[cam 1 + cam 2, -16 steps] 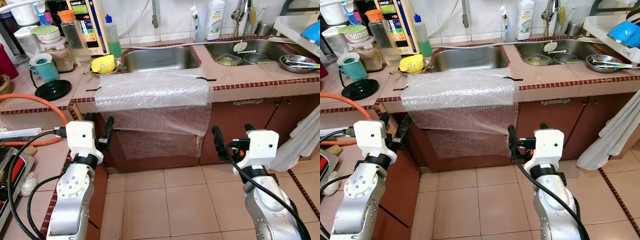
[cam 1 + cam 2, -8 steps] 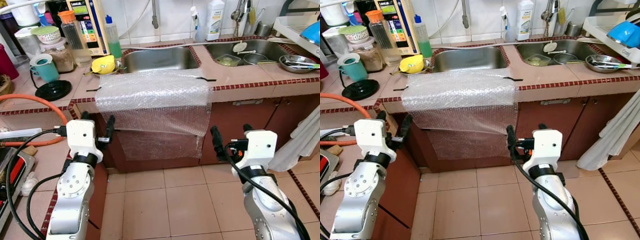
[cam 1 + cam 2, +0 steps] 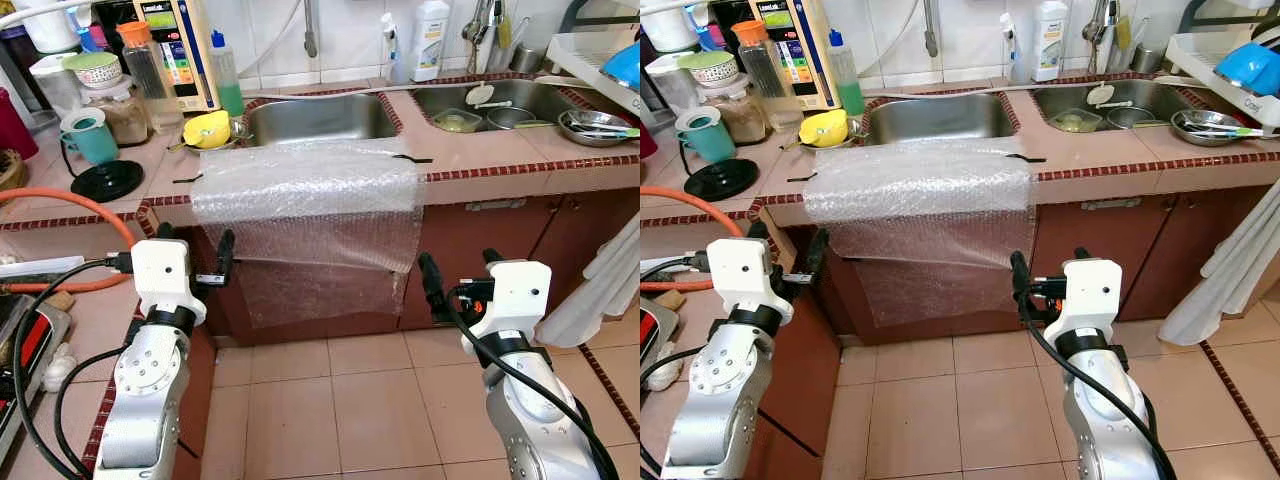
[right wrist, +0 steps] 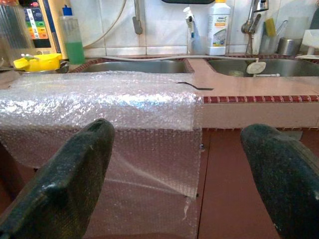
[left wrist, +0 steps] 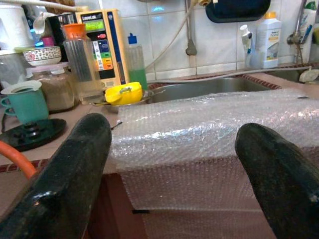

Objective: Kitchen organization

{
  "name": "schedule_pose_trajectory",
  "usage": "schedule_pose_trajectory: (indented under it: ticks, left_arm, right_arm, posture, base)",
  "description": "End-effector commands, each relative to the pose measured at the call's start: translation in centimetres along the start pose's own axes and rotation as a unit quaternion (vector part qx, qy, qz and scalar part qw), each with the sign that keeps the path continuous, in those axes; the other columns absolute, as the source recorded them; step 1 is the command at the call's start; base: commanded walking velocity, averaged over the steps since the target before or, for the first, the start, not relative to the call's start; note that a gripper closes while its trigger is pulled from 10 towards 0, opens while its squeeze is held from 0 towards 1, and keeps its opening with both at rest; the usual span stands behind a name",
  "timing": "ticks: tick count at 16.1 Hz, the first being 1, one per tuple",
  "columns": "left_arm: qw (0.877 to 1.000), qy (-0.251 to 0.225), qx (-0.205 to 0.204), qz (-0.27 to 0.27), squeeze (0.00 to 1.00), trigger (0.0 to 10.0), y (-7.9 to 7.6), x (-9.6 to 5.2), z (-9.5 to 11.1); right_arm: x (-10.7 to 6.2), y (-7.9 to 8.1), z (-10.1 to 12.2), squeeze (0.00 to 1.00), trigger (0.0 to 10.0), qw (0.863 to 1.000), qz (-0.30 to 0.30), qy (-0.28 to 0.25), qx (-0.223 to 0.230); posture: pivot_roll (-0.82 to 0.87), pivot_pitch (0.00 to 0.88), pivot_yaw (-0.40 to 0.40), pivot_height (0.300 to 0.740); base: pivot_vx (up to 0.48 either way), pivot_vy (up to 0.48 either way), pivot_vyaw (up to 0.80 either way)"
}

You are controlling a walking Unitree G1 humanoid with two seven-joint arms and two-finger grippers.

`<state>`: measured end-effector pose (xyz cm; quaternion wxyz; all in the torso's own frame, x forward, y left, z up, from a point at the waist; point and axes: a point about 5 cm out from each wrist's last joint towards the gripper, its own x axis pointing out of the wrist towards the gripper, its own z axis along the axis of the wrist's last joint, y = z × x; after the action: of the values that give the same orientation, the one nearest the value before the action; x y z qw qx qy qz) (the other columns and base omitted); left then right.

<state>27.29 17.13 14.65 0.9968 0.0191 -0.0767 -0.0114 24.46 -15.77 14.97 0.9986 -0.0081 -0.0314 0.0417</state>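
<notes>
Approach to wrap. Left gripper (image 3: 192, 258), jaws spread, is held level in front of the counter (image 3: 480, 150) beside the left edge of the wrap (image 3: 310, 215), which lies over the counter's front before the sink (image 3: 315, 115) and hangs down the cabinet. Right gripper (image 3: 458, 280), jaws likewise spread, waits near the right edge. Pinching the hanging edges level on both sides would probably keep the sheet from tearing.

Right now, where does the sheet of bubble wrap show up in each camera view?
Left eye view: bubble wrap draped over the counter edge, centre.
Right eye view: same sheet, left of centre.
Left wrist view: across the middle, between the fingers.
Right wrist view: left and centre.
Shared landmark: yellow bowl beside the sink.
</notes>
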Motion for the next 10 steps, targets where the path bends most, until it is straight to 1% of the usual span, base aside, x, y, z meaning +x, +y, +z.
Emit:
schedule_pose_trajectory:
  ticks: [1, 6, 7, 8, 9, 10]
  left_arm:
    - [1.000, -0.001, -0.003, 0.007, 1.00, 10.0, 0.43, 0.18, 0.15]
    - [1.000, 0.004, -0.009, 0.015, 1.00, 10.0, 0.62, 0.16, 0.07]
    - [1.000, 0.004, -0.009, 0.015, 1.00, 10.0, 0.62, 0.15, 0.06]
    - [1.000, 0.005, -0.008, 0.016, 1.00, 10.0, 0.60, 0.14, 0.04]
    - [1.000, 0.022, 0.006, 0.019, 0.96, 10.0, 0.58, 0.25, -0.27]
    - [1.000, 0.026, 0.000, 0.015, 0.32, 10.0, 0.52, 0.28, -0.38]
  right_arm:
    - [-0.04, 0.32, 0.22, 0.00, 10.0, 1.000, 0.009, -0.001, 0.005]
    - [0.02, 0.36, 0.30, 0.00, 10.0, 1.000, 0.012, -0.003, 0.005]
    - [0.01, 0.43, 0.30, 0.35, 10.0, 1.000, 0.015, -0.004, 0.009]
    - [-0.01, 0.52, 0.34, 1.00, 10.0, 1.000, 0.019, -0.006, 0.015]
    - [-0.02, 0.58, 0.45, 1.00, 10.0, 1.000, 0.021, -0.008, 0.016]
    - [-0.01, 0.58, 0.46, 1.00, 10.0, 1.000, 0.021, -0.008, 0.015]
  posture:
    - [-0.02, 0.000, 0.104, 0.740]
    - [-0.02, 0.000, 0.105, 0.740]
    - [-0.02, 0.000, 0.106, 0.740]
    - [-0.02, 0.000, 0.104, 0.740]
    - [-0.02, 0.000, 0.104, 0.740]
    - [-0.02, 0.000, 0.104, 0.740]
  base:
    - [0.000, 0.000, 0.00]
    - [0.000, 0.000, 0.00]
    - [0.000, 0.000, 0.00]
    - [0.000, 0.000, 0.00]
    - [0.000, 0.000, 0.00]
    - [0.000, 0.000, 0.00]
